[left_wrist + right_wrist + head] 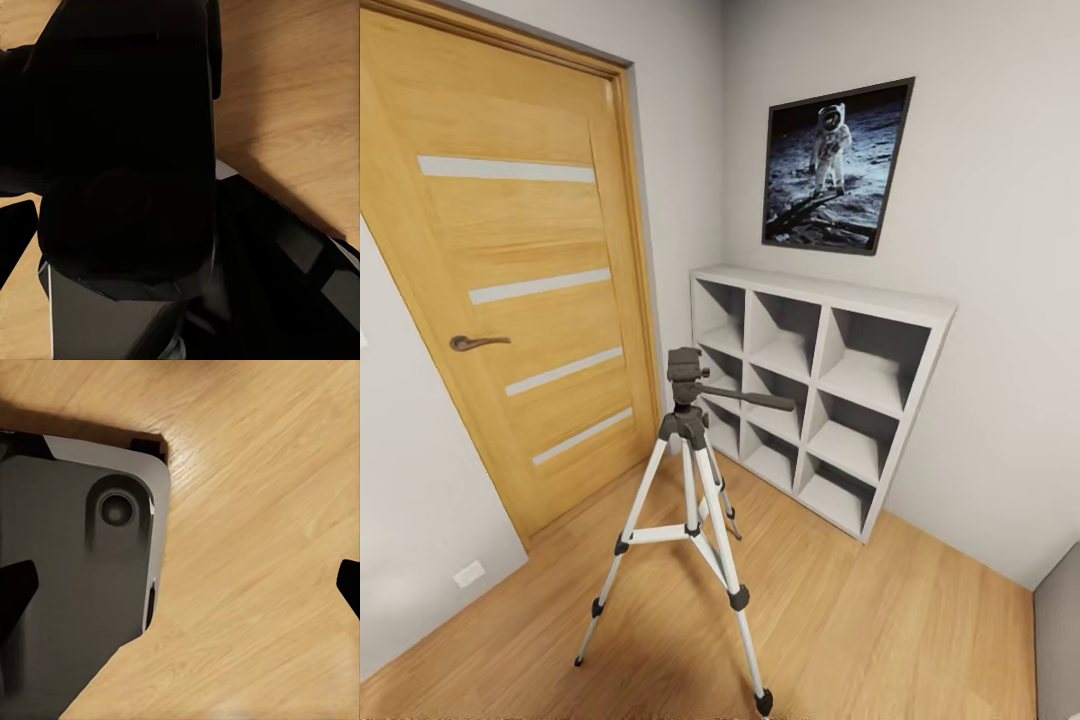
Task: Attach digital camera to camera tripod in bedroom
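The camera tripod (689, 470) stands on the wood floor of the bedroom, in front of the door. Its silver legs are spread, and its black head (684, 372) has nothing on top. The pan handle (756, 400) points toward the shelves. In the left wrist view the digital camera (127, 150) is a black boxy body with a round bulge, very close up. My left gripper (180, 232) is shut on it, and one fingertip (16, 240) shows beside it. My right gripper (180, 585) is open, with bare floor between its fingertips.
An oak door (510, 280) with frosted strips is shut at the left. White cube shelves (815, 400) stand against the right wall under an astronaut poster (836, 166). Plank floor (880, 620) spreads around the tripod. My grey base (75, 585) shows in the right wrist view.
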You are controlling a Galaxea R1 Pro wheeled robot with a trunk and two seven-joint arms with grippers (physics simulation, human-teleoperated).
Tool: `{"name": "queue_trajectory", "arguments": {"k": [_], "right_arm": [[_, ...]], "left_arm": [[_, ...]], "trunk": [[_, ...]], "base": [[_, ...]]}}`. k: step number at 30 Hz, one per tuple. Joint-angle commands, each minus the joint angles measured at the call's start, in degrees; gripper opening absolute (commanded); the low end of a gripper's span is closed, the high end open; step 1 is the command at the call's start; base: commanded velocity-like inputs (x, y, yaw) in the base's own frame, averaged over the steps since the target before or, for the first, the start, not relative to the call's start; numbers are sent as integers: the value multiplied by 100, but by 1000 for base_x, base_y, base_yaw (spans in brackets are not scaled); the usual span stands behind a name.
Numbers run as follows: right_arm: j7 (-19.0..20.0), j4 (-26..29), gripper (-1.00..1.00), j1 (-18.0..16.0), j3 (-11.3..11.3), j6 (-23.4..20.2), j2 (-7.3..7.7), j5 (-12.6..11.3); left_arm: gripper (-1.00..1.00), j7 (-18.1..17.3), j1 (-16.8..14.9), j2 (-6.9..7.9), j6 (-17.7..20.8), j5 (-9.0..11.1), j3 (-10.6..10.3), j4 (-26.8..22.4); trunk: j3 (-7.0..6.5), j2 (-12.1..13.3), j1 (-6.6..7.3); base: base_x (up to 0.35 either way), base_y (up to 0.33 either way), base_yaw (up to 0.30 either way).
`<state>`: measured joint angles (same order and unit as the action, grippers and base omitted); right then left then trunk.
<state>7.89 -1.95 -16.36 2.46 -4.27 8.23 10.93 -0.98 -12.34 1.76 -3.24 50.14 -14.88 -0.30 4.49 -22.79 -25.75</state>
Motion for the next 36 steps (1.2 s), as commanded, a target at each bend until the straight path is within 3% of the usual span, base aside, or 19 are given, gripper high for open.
{"name": "queue_trajectory", "arguments": {"k": [1, 36], "right_arm": [[13, -7, 100, -8, 27, -6, 3, 50], [2, 2, 100, -7, 19, 33, 1, 91]], "left_arm": [[-100, -16, -5, 0, -16, 40, -50, 4], [-100, -16, -5, -6, -19, 33, -50, 4]], "trunk": [[22, -13, -3], [325, -13, -3]], "base": [[0, 0, 0], [0, 0, 0]]}}
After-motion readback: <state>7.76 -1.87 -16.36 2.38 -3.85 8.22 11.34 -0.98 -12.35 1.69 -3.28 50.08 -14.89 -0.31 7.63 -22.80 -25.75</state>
